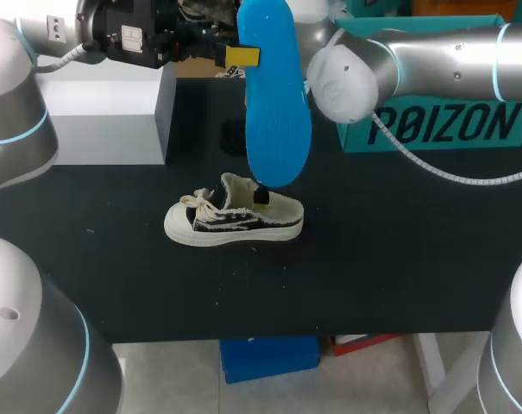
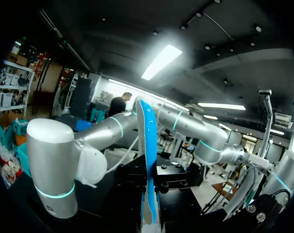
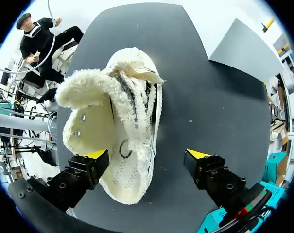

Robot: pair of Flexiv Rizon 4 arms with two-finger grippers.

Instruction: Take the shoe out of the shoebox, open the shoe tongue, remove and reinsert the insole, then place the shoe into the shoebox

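With the blue insole (image 1: 276, 103) out and clamped aloft in the left gripper (image 1: 243, 57), reinsertion is the step in hand, and the next move calls for taking hold of the sneaker (image 1: 235, 220), which stands on the table (image 1: 399, 259) under the right gripper (image 3: 147, 155), its jaws spread wide.

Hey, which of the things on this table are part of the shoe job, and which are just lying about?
Part of the job: blue insole, held up by the left end effector; shoe, on the table under the open right end effector; teal shoebox, back right.
Just lying about: white box, back left.
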